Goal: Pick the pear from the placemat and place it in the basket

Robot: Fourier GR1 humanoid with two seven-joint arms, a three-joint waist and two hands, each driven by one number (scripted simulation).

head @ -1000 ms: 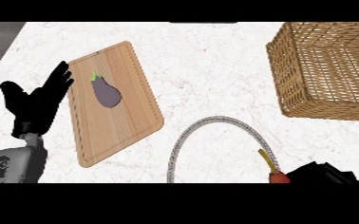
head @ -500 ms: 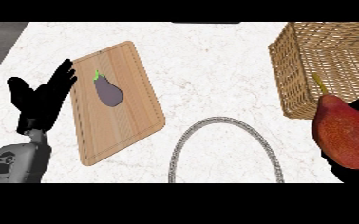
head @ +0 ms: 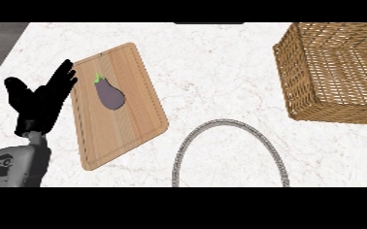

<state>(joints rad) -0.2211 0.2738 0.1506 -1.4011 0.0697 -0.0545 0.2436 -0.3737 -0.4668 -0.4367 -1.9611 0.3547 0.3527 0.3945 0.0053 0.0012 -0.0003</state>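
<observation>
Only the left hand [head: 39, 104] shows, resting at the left edge with fingers straight and spread, upright beside the wooden cutting board [head: 122, 126]; an eggplant [head: 109, 94] lies on the board's far half; a wicker basket [head: 308, 73] stands at the far right; a grey ring-edged placemat [head: 229, 126] lies near; neither pear nor right hand is visible; no writing is legible.
</observation>
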